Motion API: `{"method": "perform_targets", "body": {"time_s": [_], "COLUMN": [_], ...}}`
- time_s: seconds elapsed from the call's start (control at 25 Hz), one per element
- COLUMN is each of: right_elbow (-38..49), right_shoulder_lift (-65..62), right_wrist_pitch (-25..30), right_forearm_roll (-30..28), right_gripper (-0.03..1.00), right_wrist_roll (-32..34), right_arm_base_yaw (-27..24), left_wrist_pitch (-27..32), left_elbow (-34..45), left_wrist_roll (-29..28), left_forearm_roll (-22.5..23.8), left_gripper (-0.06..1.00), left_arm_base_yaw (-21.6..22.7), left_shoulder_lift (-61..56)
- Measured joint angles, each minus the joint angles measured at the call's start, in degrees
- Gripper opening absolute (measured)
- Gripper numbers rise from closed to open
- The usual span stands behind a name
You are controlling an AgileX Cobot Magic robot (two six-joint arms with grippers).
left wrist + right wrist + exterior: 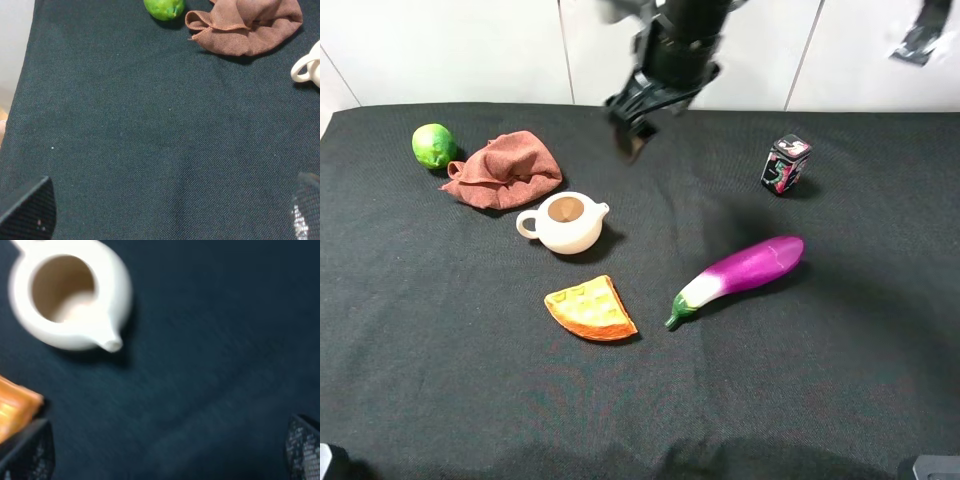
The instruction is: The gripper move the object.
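The cream-white teapot (565, 222) stands upright and lidless on the black cloth, handle to the left and spout to the right. It is at the upper left of the right wrist view (70, 295), which is blurred. My right gripper (632, 135) hangs from an arm coming in at the top middle, above the cloth behind and to the right of the teapot. It is open and empty, with its fingers (27, 455) far apart. My left gripper (170, 212) is open and empty over bare cloth. It does not show in the exterior view. Only the teapot's handle (305, 67) shows in the left wrist view.
A green lime (434, 145) and a crumpled brown cloth (505, 170) lie behind and left of the teapot. An orange waffle wedge (590, 310) lies in front of it. A purple eggplant (745, 272) and a small dark box (785, 163) lie to the right.
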Motion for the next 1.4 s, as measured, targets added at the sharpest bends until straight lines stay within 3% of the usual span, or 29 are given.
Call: {"method": "perform_targets", "body": {"time_s": [0.32,0.76,0.92,1.4], "right_elbow": [0.0,6.47,14.56,46.16], "right_shoulder_lift": [-3.59,-11.48,-17.06,-47.21], "right_wrist_pitch": [6.29,7.14,6.42,-4.69], "right_forearm_roll": [1.53,1.53,1.65,2.59], "right_gripper": [0.69,0.69,0.69,0.69], "right_wrist_roll": [0.55,0.65,0.8,2.92], "right_arm_base_yaw": [-13.04,-29.26,-33.97,-42.92], "left_wrist_pitch": [0.0,0.0,0.0,-0.05], "left_elbow": [0.0,0.0,0.0,0.0], "left_wrist_roll": [0.0,0.0,0.0,0.0], "left_forearm_roll": [0.0,0.0,0.0,0.0], "left_gripper": [0.99,0.99,0.99,0.99], "left_arm_base_yaw": [0.0,0.0,0.0,0.0], "left_shoulder_lift": [0.0,0.0,0.0,0.0]}}
